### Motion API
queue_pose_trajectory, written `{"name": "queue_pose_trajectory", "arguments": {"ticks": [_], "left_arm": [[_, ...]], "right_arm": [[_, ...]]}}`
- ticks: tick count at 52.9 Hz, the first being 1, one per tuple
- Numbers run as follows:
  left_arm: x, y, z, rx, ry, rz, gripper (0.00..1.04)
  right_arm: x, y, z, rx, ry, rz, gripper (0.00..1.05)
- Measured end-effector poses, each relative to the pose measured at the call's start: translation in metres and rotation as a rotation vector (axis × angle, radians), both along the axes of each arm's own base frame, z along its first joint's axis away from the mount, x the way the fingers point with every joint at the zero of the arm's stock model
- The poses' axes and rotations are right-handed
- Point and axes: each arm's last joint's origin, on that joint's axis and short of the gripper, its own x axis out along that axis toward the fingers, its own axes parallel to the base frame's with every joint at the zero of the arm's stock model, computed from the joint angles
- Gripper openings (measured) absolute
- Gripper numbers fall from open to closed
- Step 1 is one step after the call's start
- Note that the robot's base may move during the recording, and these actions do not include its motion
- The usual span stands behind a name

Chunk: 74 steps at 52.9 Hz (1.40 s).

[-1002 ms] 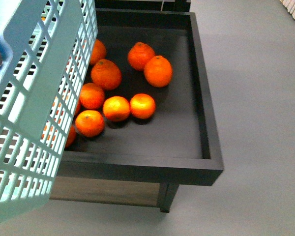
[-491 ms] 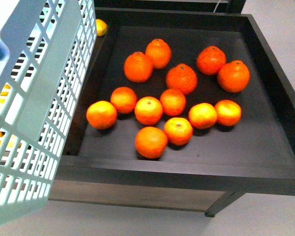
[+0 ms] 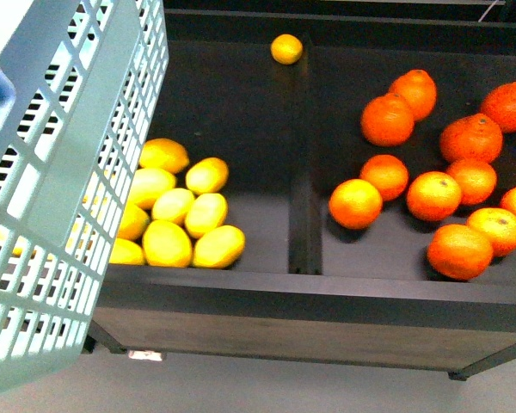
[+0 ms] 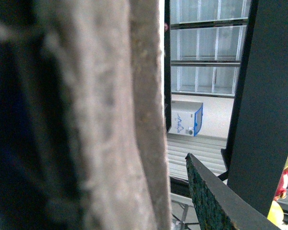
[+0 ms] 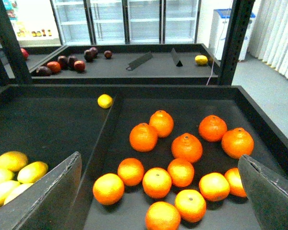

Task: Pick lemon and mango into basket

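The basket [image 3: 60, 172] hangs tilted at the left of the front view, overlapping the near-left corner of the dark tray [image 3: 267, 297]. The tray's left compartment holds a heap of lemons [image 3: 185, 219] just beside the basket's slotted wall (some show through the slots), a lone yellow fruit [image 3: 286, 48] sits at the back on the divider [image 3: 304, 172], and oranges [image 3: 387, 119] lie scattered in the right compartment. The right gripper [image 5: 158, 156] hovers above the tray with its fingers [image 5: 48, 201] spread wide and nothing between them, while the left gripper [image 4: 156, 158] shows one dark finger [image 4: 213, 201] beside a blurred brownish strip [image 4: 115, 120], so I cannot tell whether it is clamped.
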Motion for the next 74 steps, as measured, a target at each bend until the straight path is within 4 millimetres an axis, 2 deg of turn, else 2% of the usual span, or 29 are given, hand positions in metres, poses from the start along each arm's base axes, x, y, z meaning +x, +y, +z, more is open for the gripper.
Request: {"name": "queue_pose_trajectory", "arguments": {"ticks": [74], "left_arm": [[-0.0001, 0.0002, 0.0008, 0.002, -0.003, 0.001, 0.28]], "right_arm": [[-0.0001, 0.0002, 0.0001, 0.0, -0.001, 0.006, 0.96]]}}
